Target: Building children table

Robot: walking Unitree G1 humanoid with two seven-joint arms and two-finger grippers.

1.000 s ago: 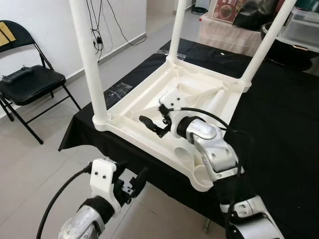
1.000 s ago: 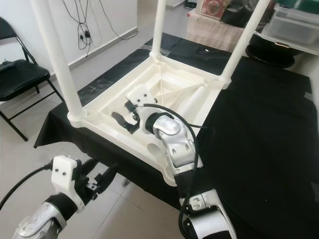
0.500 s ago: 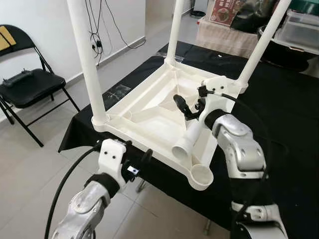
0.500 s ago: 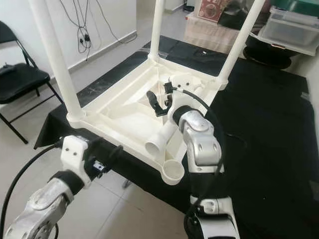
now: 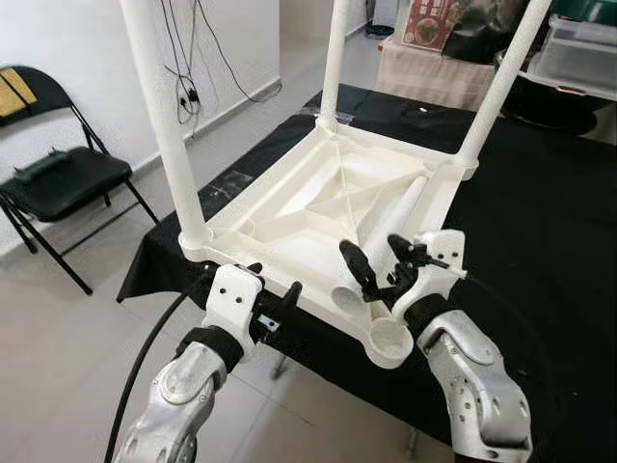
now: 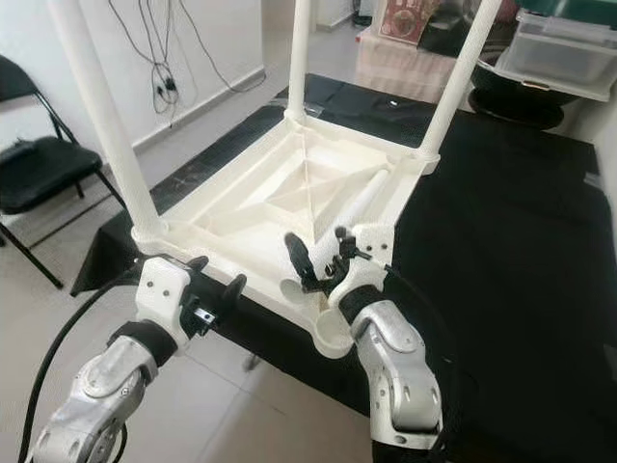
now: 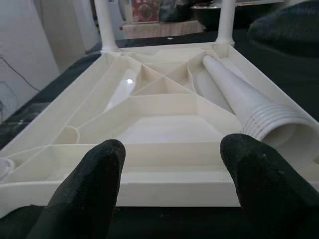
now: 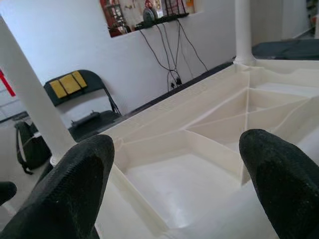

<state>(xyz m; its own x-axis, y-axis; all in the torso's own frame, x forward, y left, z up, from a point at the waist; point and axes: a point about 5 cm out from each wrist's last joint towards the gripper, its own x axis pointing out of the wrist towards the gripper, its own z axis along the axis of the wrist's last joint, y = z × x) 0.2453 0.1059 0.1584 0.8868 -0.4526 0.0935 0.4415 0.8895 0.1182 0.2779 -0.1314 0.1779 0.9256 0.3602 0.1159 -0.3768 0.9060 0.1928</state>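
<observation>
- Left pincer (image 5: 273, 294), fingers apart and empty, hovered at the near edge of the black-draped desk (image 5: 540, 222).
- Right pincer (image 5: 374, 266), likewise spread, hung above the loose white plastic leg (image 5: 386, 236).
- Upturned white plastic children's table (image 5: 289, 207) rested on the desk, three legs upright.
- Black folding chair (image 5: 53, 178) stood beyond, left.

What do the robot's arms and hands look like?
Both arms are shiny silver metal with rounded joints. Each ends in a white plastic wrist block. The left gripper and right gripper each have two long black fingers. A thick black cable loops along the left arm.
</observation>
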